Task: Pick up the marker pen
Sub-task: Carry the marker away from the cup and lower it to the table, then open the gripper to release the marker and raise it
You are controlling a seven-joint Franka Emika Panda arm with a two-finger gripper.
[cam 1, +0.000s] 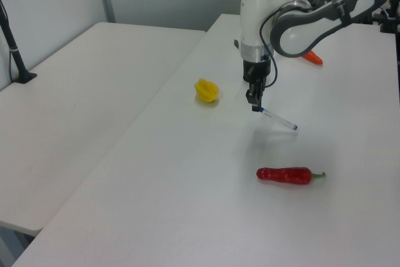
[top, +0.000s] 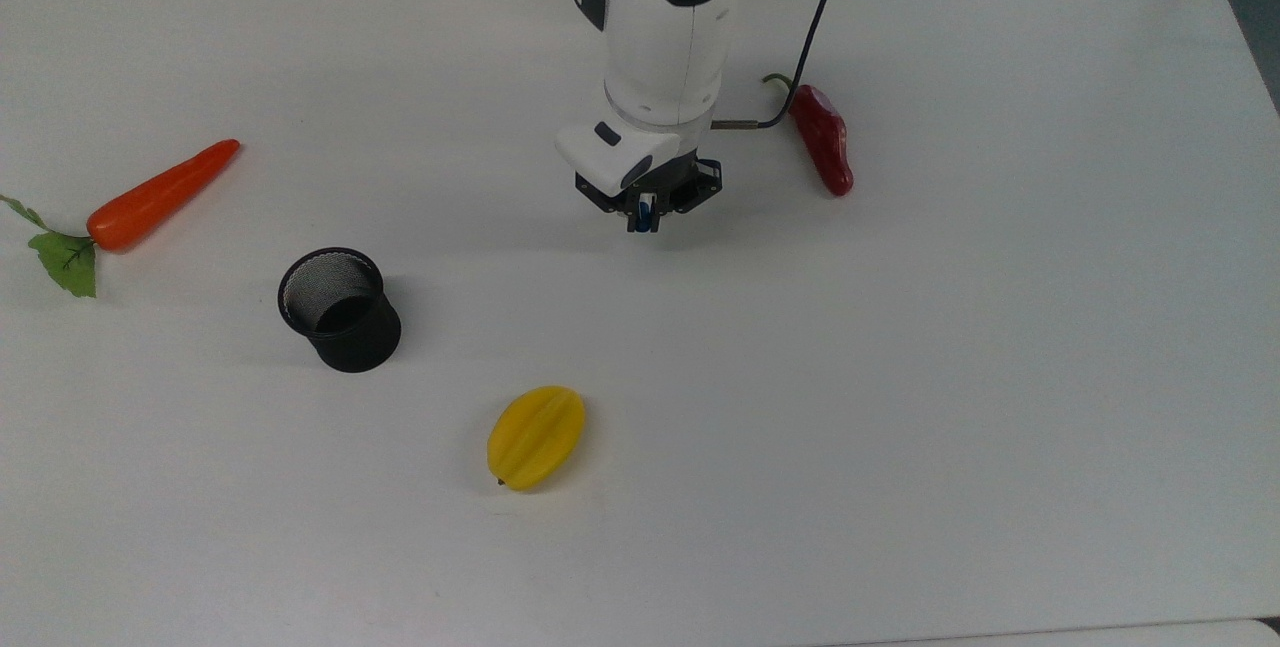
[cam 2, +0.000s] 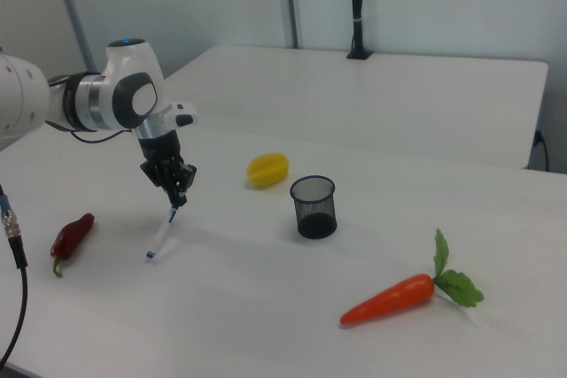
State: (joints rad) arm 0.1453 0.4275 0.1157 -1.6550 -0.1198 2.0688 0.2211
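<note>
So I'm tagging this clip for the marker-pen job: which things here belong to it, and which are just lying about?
Part of the job:
- marker pen, held at its capped end, slanting down
- gripper, shut on it

Just lying about:
- black mesh cup
- carrot
- red chili
- yellow fruit
</note>
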